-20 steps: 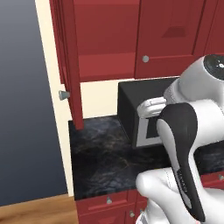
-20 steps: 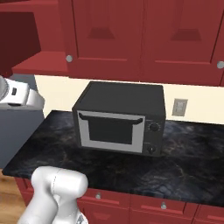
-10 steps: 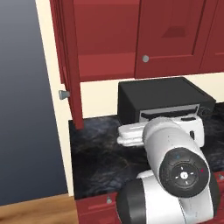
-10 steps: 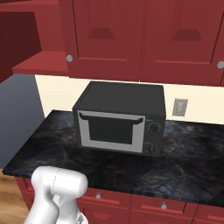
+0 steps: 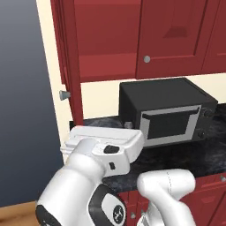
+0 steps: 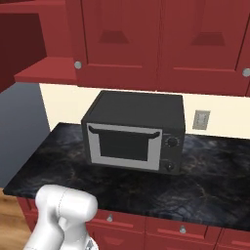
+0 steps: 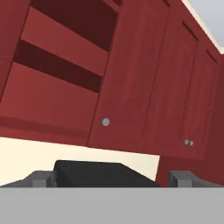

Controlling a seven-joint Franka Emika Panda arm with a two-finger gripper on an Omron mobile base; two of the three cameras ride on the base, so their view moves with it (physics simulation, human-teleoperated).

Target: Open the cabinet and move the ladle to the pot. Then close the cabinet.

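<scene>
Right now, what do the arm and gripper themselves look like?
The arm is glossy white, built of rounded tube-like links, with a dark joint cap bearing a small white logo and a dark button on the boxy white hand. The gripper has two small dark grey, square-ended fingertips. No cables show.

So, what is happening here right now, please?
A white robot arm stands in front of a kitchen counter with a black microwave on it. The left door of the red upper cabinet is swung open, and shelves show inside; the right door is shut. The gripper is open and empty, and it points up at the cabinet. I see no ladle on the shelves from here.
</scene>
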